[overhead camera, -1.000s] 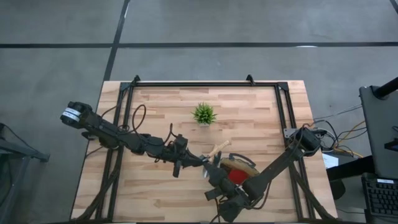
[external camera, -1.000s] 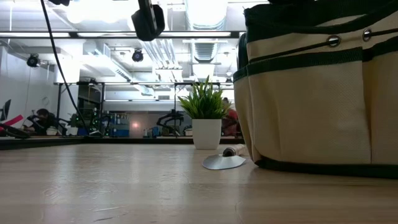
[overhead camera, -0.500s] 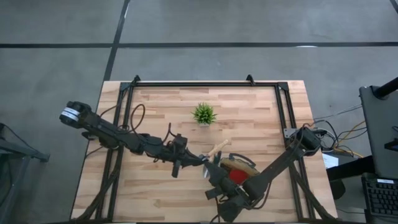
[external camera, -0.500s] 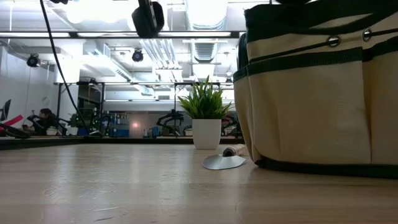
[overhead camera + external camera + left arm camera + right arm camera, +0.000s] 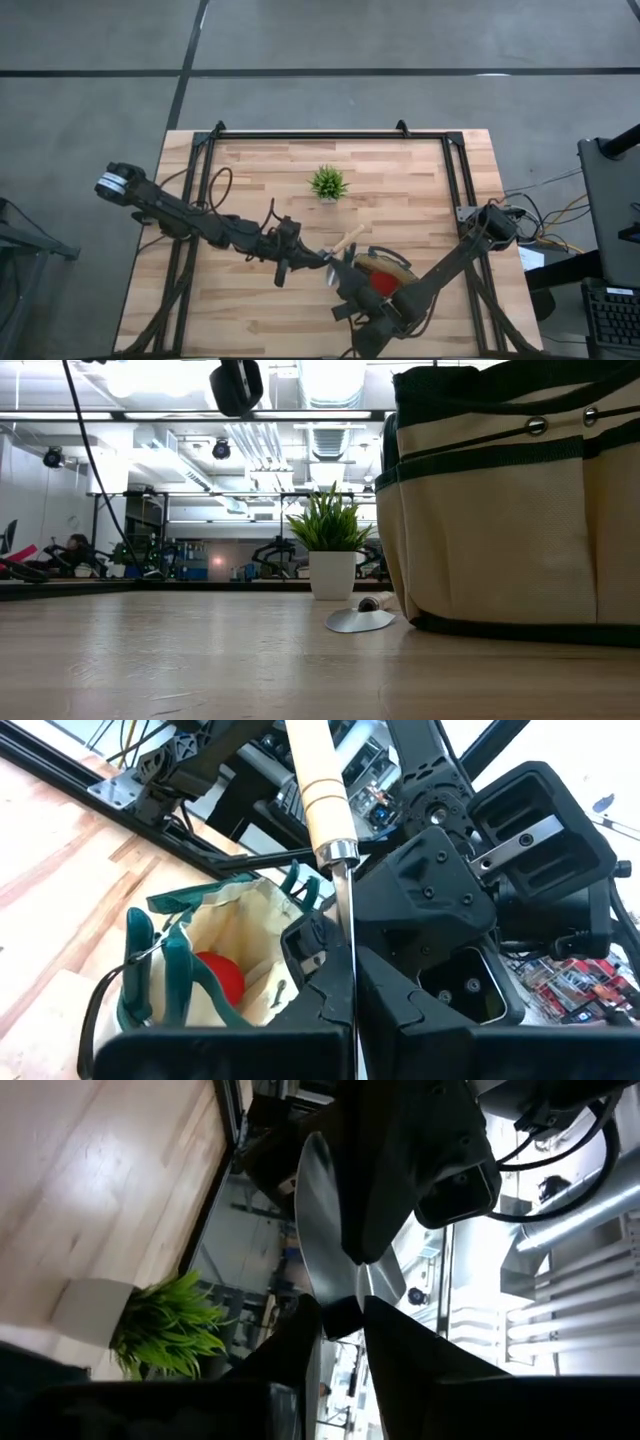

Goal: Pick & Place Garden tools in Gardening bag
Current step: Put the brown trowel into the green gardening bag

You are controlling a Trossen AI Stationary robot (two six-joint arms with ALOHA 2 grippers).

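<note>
A silver trowel with a pale wooden handle (image 5: 350, 238) hangs in the air just left of the tan gardening bag (image 5: 385, 268). Both grippers are shut on its blade: my left gripper (image 5: 322, 260) from the left, my right gripper (image 5: 338, 272) from the near right. The left wrist view shows the blade edge-on, with the handle (image 5: 315, 780) pointing away. A red item (image 5: 220, 975) lies inside the bag (image 5: 230, 940). A second trowel (image 5: 360, 620) lies flat on the table against the bag's foot (image 5: 510, 500). My left gripper (image 5: 352, 1020) pinches the trowel's blade (image 5: 349, 960) between its two fingers, coming in level from the table's left. The trowel is clear of the table, its handle pointing away toward the far right. My right gripper (image 5: 340, 1330) pinches the blade's end (image 5: 338, 1295) between its fingertips, close beside the left gripper's fingers. It comes in level from the near right.
A small potted plant (image 5: 328, 183) stands at the table's middle, behind the grippers. A black frame (image 5: 300, 136) runs along the far and side edges. Bare wood lies left of the bag and along the near edge (image 5: 200, 660).
</note>
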